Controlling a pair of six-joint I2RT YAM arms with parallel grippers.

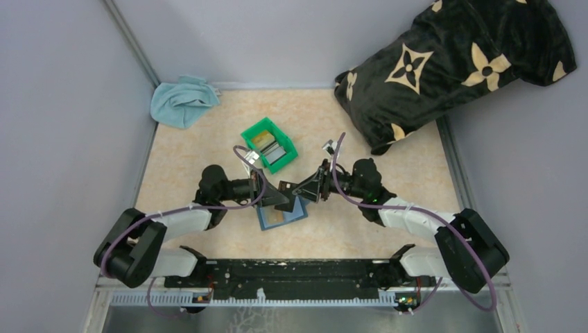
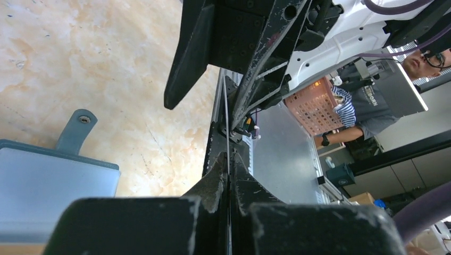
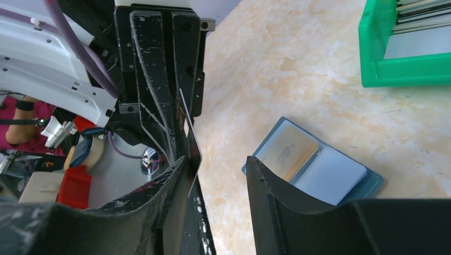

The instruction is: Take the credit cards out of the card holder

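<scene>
The beige marbled tabletop (image 1: 194, 152), closed in by grey walls, carries the card holder (image 3: 332, 175), which lies open and flat close to the arms' bases, just beneath the spot where the two arms meet. Its long axis runs across, from one arm toward the other. A tan card (image 3: 290, 154) sits in the pocket on the half toward the left arm. Above the holder a thin card (image 3: 187, 125) stands tilted and shows its dark face from above. The left fingers (image 2: 213, 186) are pressed together and appear to pinch it. The right fingers (image 3: 276, 196) stand apart at its free end and grip nothing. The coming move likely turns on this: the right fingers are closing on the held card's free end, so the right arm looks about to take it. Beyond the holder, away from the bases, a green bin (image 3: 404, 71) holds grey cards on edge, near enough for the card to be carried there. Farther out lie a blue cloth (image 1: 182, 100) and a black patterned pillow (image 1: 451, 62).
</scene>
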